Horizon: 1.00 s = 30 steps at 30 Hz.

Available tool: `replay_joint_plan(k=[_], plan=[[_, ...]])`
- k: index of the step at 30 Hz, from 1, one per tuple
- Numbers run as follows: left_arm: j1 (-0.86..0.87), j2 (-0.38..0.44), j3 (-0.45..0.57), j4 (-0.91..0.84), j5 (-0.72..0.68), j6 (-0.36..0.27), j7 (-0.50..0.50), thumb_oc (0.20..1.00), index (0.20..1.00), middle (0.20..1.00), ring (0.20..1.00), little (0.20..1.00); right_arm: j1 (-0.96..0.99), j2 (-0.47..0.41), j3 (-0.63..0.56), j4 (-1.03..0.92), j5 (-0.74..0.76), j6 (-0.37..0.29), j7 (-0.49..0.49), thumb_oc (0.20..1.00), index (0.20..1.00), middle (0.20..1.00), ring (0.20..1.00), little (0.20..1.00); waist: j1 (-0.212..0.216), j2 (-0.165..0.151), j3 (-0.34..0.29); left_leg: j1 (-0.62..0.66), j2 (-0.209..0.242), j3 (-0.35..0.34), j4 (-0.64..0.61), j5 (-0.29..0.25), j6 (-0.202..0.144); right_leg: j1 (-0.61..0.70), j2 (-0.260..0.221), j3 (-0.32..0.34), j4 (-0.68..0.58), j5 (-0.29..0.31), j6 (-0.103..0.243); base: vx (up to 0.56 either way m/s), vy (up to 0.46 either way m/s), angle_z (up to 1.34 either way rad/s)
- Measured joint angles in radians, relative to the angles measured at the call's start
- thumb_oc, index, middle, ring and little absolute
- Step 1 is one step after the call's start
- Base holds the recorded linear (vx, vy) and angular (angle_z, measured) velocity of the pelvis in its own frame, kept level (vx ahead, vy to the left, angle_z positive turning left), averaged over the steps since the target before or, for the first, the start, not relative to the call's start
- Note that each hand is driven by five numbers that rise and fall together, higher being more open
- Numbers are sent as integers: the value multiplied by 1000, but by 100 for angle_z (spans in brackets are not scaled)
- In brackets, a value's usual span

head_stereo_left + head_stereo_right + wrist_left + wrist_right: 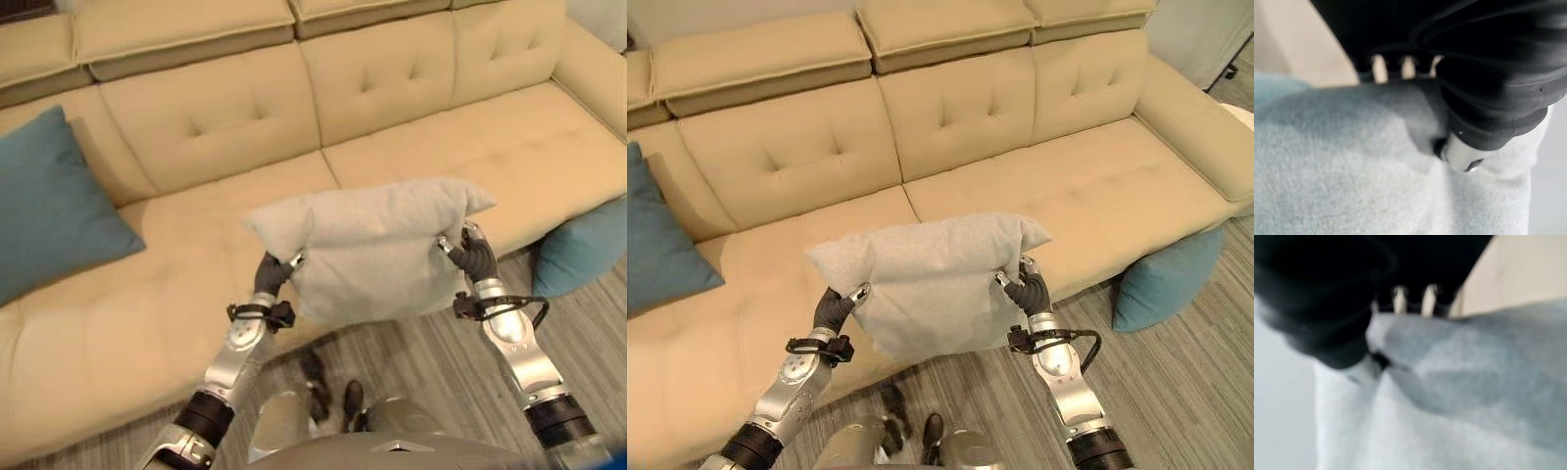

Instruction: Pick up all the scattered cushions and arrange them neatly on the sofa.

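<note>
A light grey cushion [377,250] hangs in the air over the front edge of the beige sofa [245,127], held between both hands. My left hand [273,275] pinches its left edge, thumb pressed into the fabric [1462,154]. My right hand [473,254] grips its right edge, fingers curled over the cloth [1400,301]. A teal cushion [49,206] leans against the sofa's backrest at the far left. A second teal cushion [1166,279] stands on the floor against the sofa's front at the right.
The sofa's seat [1097,196] runs wide behind the held cushion, with an armrest [1195,117] at the right end. Grey striped carpet [1185,392] covers the floor in front.
</note>
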Motion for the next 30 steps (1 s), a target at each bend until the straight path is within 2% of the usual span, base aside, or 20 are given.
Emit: replay_joint_plan(k=[1,2,3,4,7,8,10,11,12,14,17,20,24,30], plan=[[-15,4,1,-1,0,0,0,200,200,200,200,200,9,-6,-4,-28,0,0,0,200,200,200,200,200,-20,-5,-1,5,-28,-10,0,1,4,-61,-59,15,96,-24,3,77,4,39],[-21,4,2,-3,1,0,0,200,200,200,200,200,11,-7,-6,-36,-1,-1,0,200,200,200,200,200,-31,-9,-4,6,-46,-22,-2,0,4,-83,-95,44,85,-43,12,78,3,53],[-30,4,4,-4,1,-2,0,200,200,200,200,200,2,-12,-8,-51,-1,-1,0,200,200,200,200,200,-27,-10,-6,6,-64,-24,-14,-2,1,-125,-133,101,37,-44,11,54,-64,37],[-32,5,9,-4,0,-2,1,200,200,200,200,200,-10,-11,-7,-51,-5,0,0,200,200,200,200,200,-25,-6,-4,2,-69,-34,-14,-2,0,-146,-150,166,-63,-33,10,34,-54,27],[-27,17,14,0,0,-2,2,200,200,200,200,200,-8,-5,-1,-43,-19,0,-1,200,200,200,200,200,-19,-8,-6,10,-59,-83,-1,-7,-7,-141,-159,249,-246,74,27,65,-127,62],[-26,18,13,0,0,-2,2,200,200,200,200,200,-13,-6,-2,-41,-20,0,0,200,200,200,200,200,-15,-9,-6,21,-63,-132,6,-16,-23,-125,-154,339,-348,163,42,111,-239,98],[-13,25,13,0,1,-2,2,200,200,200,200,200,-10,-3,4,-38,-24,1,3,200,200,200,200,200,6,-33,-18,43,-74,-144,4,-26,-40,-98,-170,323,-404,305,18,84,-210,58],[-2,28,16,0,1,-2,1,200,200,200,200,200,-9,-2,13,-27,-27,1,5,200,200,200,200,200,13,-46,-24,64,-76,-154,0,-35,-56,-71,-175,308,-431,321,23,64,-168,30],[10,27,16,0,1,-2,1,200,200,200,200,200,-9,-2,20,-15,-27,1,6,200,200,200,200,200,19,-55,-35,71,-74,-163,2,-41,-66,-36,-177,284,-480,317,22,58,-165,18],[28,14,23,-6,0,-3,1,200,200,200,200,200,-16,-4,20,-6,-28,1,13,200,200,200,200,200,38,-44,-43,70,-39,-168,2,-45,-95,5,-143,265,-558,341,4,30,-112,6],[34,6,27,-12,0,-3,0,200,200,200,200,200,-15,-7,12,-6,-28,1,13,200,200,200,200,200,39,-42,-44,66,8,-187,-7,-38,-130,30,-102,229,-612,359,-20,43,-152,13],[45,-19,32,-15,1,0,-2,200,200,200,200,200,-9,-8,-9,-6,-28,1,13,200,200,200,200,200,17,-43,-47,74,41,-214,-17,-30,-158,74,-71,192,-667,365,-38,43,-106,21],[41,-29,34,-26,1,3,-1,200,200,200,200,200,-13,-11,-18,-6,-28,1,11,200,200,200,200,200,16,-41,-48,81,64,-215,-32,-19,-177,73,-47,188,-667,365,-56,-1,-58,1],[-51,-30,33,-22,12,5,44,200,200,200,200,200,-99,-35,-4,31,-26,1,-28,200,200,200,200,200,5,-39,-47,26,68,-232,-20,-4,-185,31,-48,164,-664,371,-66,-90,-35,10]])
